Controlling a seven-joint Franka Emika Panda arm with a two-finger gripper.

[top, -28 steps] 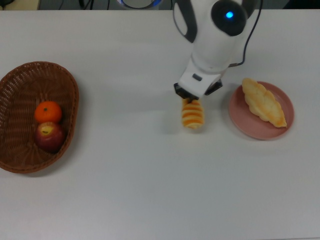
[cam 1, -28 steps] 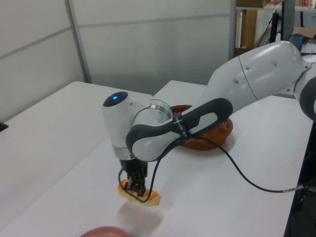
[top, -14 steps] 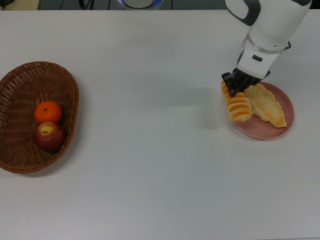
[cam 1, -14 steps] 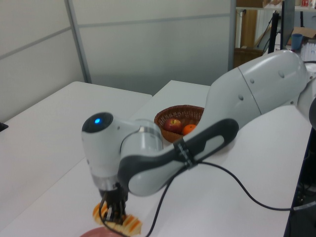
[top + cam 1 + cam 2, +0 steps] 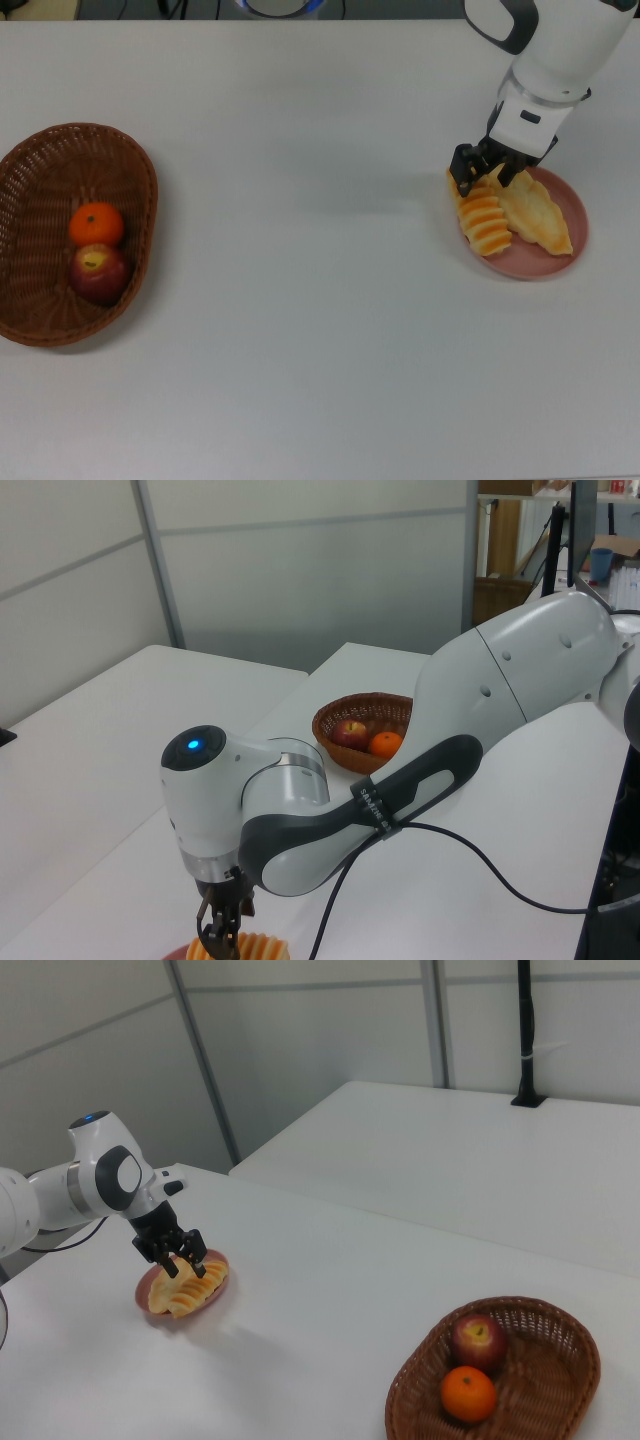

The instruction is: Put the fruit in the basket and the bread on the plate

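The ridged roll [image 5: 484, 222] now lies on the pink plate [image 5: 560, 262] beside the braided loaf [image 5: 535, 210], no longer carried over the bench [image 5: 320, 330]; my pincer [image 5: 487, 172] has spread open and let go, and with both fruits in the basket [image 5: 130, 160] the task looks done

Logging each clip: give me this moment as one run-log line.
end effector: open over roll | roll: on plate beside loaf | mandarin, apple: in basket
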